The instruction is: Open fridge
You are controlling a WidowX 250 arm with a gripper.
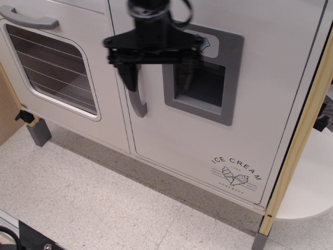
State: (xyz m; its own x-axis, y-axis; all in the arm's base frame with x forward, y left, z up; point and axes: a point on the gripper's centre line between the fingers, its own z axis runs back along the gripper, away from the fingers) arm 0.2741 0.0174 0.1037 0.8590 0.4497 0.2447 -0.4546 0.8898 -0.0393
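Note:
The fridge door point(208, 135) is silver-white and closed, with a grey recessed dispenser panel point(205, 78) and an "ICE CREAM" logo point(237, 172) low on the right. Its vertical grey curved handle point(137, 101) sits at the door's left edge, partly covered. My black gripper point(156, 78) hangs in front of the door's upper left, open, blurred by motion. Its left finger point(128, 78) overlaps the top of the handle; its right finger point(184, 78) is over the panel's left edge. It holds nothing.
The smaller oven door with a window point(52, 67) and a horizontal grey handle point(28, 18) is at the left. A wooden side post point(299, 140) runs down the right. Speckled floor tiles point(104, 208) lie below. A white rounded shelf point(312, 182) sticks out at right.

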